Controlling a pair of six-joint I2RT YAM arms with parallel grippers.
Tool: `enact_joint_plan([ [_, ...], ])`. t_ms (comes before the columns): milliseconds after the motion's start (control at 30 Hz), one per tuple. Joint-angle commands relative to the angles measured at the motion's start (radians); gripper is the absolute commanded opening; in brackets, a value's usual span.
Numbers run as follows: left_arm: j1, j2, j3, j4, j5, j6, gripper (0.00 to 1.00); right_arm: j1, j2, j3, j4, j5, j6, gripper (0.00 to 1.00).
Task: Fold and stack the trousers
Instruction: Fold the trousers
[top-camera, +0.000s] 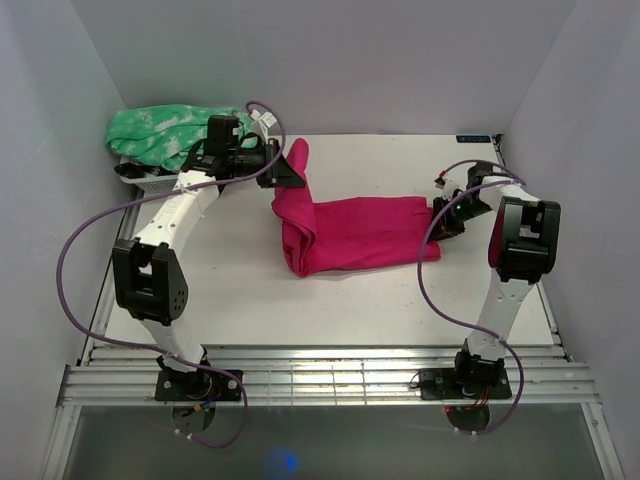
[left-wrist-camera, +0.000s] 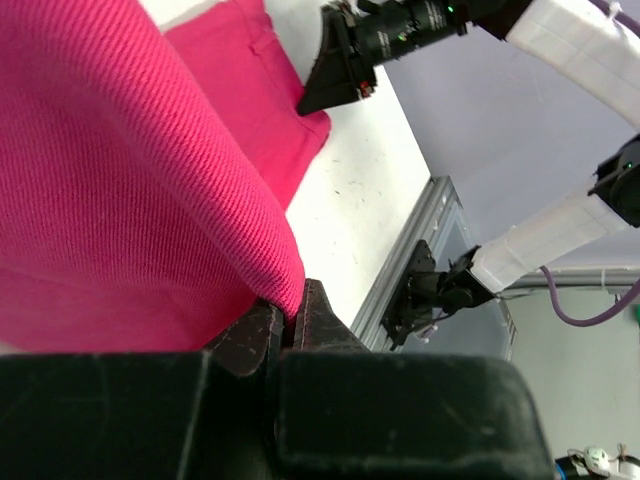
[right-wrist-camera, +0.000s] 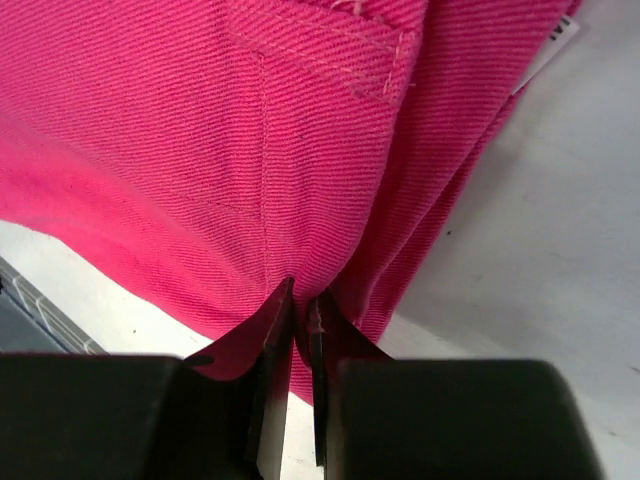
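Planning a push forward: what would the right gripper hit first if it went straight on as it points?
The bright magenta-pink soft fabric trousers: the right gripper seems pinched on their edge, and more pink cloth lies directly ahead.

The trousers (top-camera: 360, 232) lie across the middle of the white bench (top-camera: 250, 290), bright magenta and folded into a thick band running left to right. At the left end the fabric rises to a peak, held up off the bench by the left jaws on the left arm (top-camera: 165, 225). The right jaws, on the right arm (top-camera: 520, 245), sit against the opposite end; how they stand is hard to make out. A green-and-white garment (top-camera: 160, 135) is heaped in the far left corner. Purple cables (top-camera: 75, 250) loop off both arms.
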Motion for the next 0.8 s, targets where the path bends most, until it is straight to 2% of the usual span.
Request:
enact_joint_plan([
  [0,-0.081,0.006,0.051,0.077,-0.006,-0.076,0.00,0.016,0.001,-0.030,-0.009,-0.071,-0.006,0.13],
  [33,-0.114,0.018,0.072,0.082,-0.014,-0.088,0.00,0.019,-0.005,-0.036,-0.005,-0.071,-0.012,0.08],
  [433,-0.366,0.293,0.287,0.189,-0.106,-0.247,0.00,0.062,-0.032,-0.097,0.046,-0.107,-0.004,0.08],
  [600,-0.429,0.419,0.359,0.247,-0.182,-0.315,0.00,0.085,-0.045,-0.128,0.065,-0.148,0.017,0.08],
  [767,-0.484,0.537,0.379,0.280,-0.202,-0.366,0.00,0.093,-0.063,-0.171,0.106,-0.177,0.045,0.08],
])
